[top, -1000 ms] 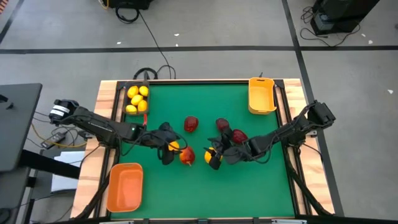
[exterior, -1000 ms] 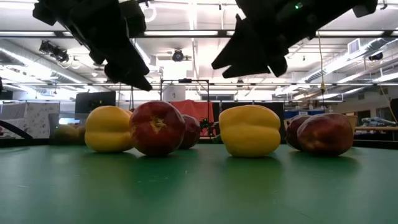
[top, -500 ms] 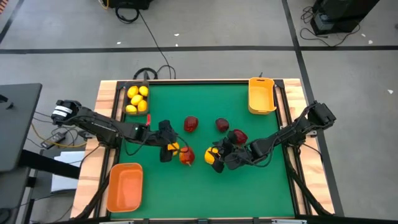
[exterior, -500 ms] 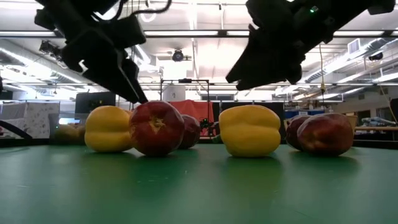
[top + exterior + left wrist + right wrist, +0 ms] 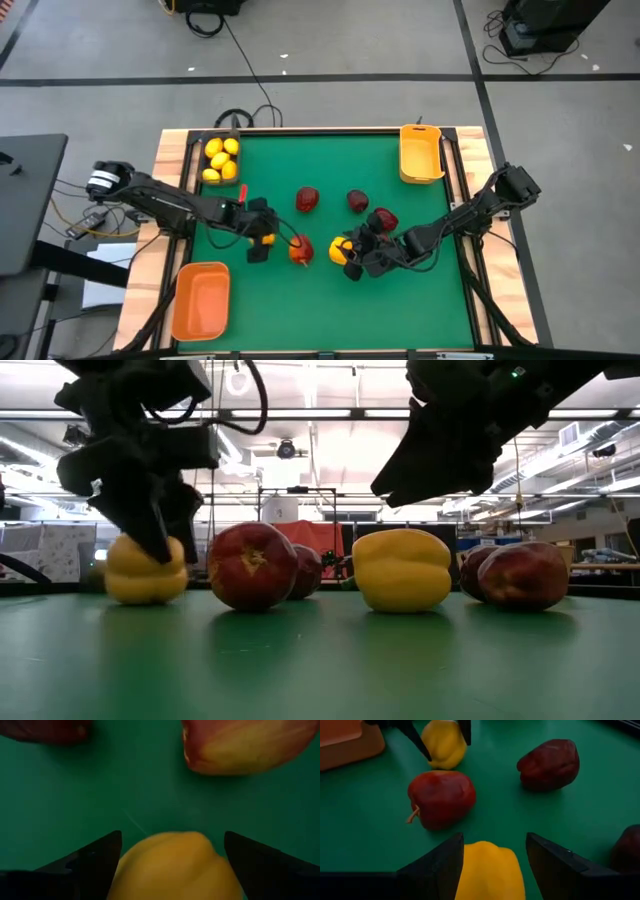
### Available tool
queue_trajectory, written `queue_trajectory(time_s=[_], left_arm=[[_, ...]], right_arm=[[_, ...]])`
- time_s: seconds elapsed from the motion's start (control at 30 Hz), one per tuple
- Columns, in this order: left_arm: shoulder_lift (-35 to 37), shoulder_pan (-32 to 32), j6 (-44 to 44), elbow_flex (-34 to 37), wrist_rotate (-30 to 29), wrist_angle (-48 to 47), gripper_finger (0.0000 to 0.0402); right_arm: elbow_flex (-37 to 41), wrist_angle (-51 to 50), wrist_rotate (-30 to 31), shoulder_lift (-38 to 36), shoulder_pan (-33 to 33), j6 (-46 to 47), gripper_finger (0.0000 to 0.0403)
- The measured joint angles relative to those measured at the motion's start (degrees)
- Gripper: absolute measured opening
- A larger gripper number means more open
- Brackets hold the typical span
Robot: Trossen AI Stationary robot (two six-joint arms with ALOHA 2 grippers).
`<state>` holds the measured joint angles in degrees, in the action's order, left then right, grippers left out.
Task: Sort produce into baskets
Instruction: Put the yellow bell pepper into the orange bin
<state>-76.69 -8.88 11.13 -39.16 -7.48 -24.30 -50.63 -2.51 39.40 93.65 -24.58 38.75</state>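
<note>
Step in hand: both arms at pre-grasp. Left gripper [image 5: 257,236] fingers wide open, straddling big yellow piece [image 5: 145,571] on green table [image 5: 300,310]; nothing held. Right gripper [image 5: 352,258] half open, over second yellow piece [image 5: 402,569], not closed on it. Red apple [image 5: 252,565] between them. Next, judged: close fingers, lift, carry to yellow-orange basket [image 5: 421,153].
</note>
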Motion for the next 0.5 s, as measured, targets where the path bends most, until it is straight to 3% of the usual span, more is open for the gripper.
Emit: queue_trajectory(time_s=[0.37, 0.5], left_arm=[[-5.42, -0.02, 2.93, 0.06, -0.84, -2.16, 0.0313], [-5.42, -0.01, 4.07, -2.18, -3.59, -2.42, 0.0304]], right_arm=[[0.00, -0.65, -0.42, 0.00, -0.52, 0.31, 0.0224], [0.00, -0.63, -0.35, 0.00, -0.52, 0.32, 0.0224]])
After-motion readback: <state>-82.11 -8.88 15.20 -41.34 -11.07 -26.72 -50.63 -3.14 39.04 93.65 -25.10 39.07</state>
